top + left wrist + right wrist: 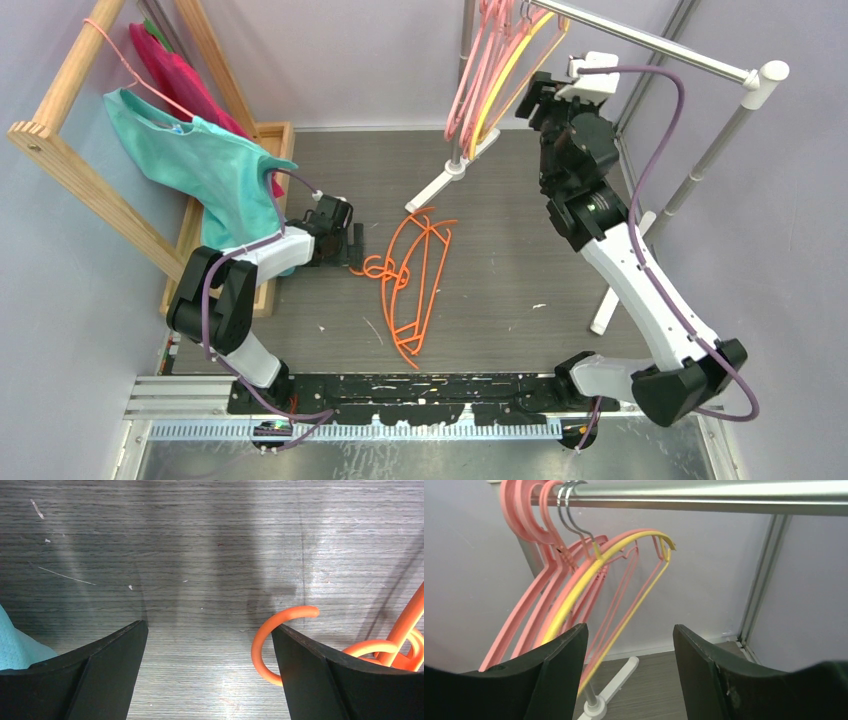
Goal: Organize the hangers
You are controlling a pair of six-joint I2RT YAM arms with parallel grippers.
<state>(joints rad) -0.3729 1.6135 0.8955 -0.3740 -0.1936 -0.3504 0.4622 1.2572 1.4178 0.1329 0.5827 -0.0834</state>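
Several orange hangers (415, 280) lie tangled flat on the table. My left gripper (352, 246) sits low beside their hooks, open; in the left wrist view it (210, 630) has only bare table between its fingers, and one orange hook (261, 642) curls against the inside of the right finger. Pink hangers (468, 75) and a yellow hanger (510, 65) hang on the metal rail (650, 40). My right gripper (532, 98) is raised just right of them, open. In the right wrist view it (630, 632) holds nothing; the yellow hanger (589, 575) and pink hangers (524, 615) hang past its left finger.
A wooden rack (70, 90) leans at the left, carrying a pink hanger draped with teal cloth (200, 160) and red cloth (175, 70). The rail's white foot (445, 180) rests on the table behind the orange pile; its right post (700, 170) stands beside my right arm.
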